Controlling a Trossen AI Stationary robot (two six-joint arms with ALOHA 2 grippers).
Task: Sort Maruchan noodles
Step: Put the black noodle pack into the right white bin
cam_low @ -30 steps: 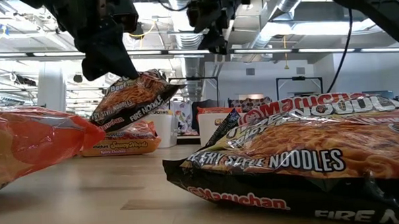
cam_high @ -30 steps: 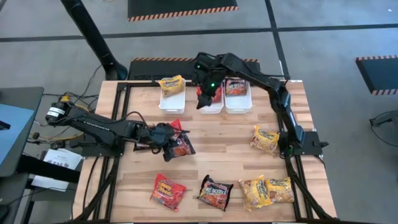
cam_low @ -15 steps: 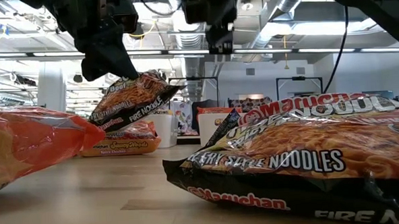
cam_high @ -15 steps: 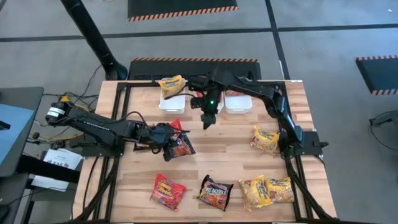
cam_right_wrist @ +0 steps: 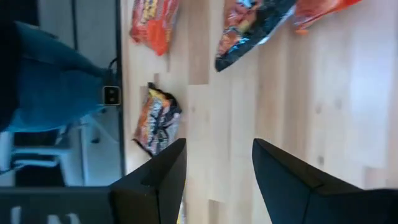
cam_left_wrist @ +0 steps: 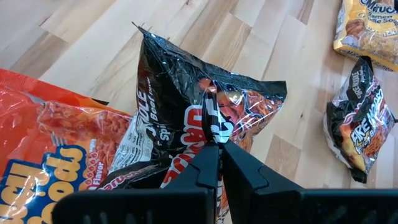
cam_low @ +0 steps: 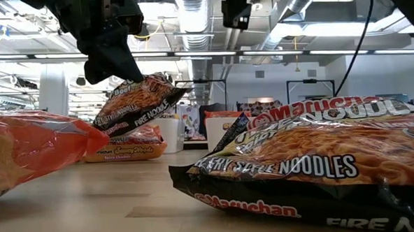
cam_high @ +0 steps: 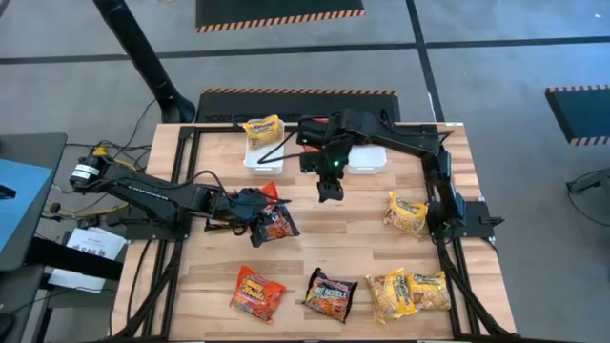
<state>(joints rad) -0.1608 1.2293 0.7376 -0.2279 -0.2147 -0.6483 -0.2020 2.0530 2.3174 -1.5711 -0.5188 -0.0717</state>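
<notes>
The left tool (cam_left_wrist: pixel 217 152) is pinching a black noodle packet (cam_left_wrist: pixel 186 106) tight; the right tool (cam_right_wrist: pixel 214 171) is hovering half open and empty above the tabletop (cam_high: pixel 343 238).

White bins (cam_high: pixel 261 158) on wooden table (cam_high: pixel 353 238)

Place: we read this as a robotics lab in an industrial-style hall
Ceiling: in the low view we see exposed ducts (cam_low: pixel 188 8) and strip lights overhead; bare pipes run beside them
Floor: we see grey concrete with hazard-striped mats (cam_high: pixel 278 13) laid around the rig
Rig: a wooden table (cam_high: pixel 343 238) sits in a black metal frame (cam_high: pixel 181 162); 2 dark arms are mounted to it; loose cables (cam_high: pixel 105 152) trail off its side
Background: we make out white walls and cluttered benches far behind the table; details there are too small to tell
</notes>
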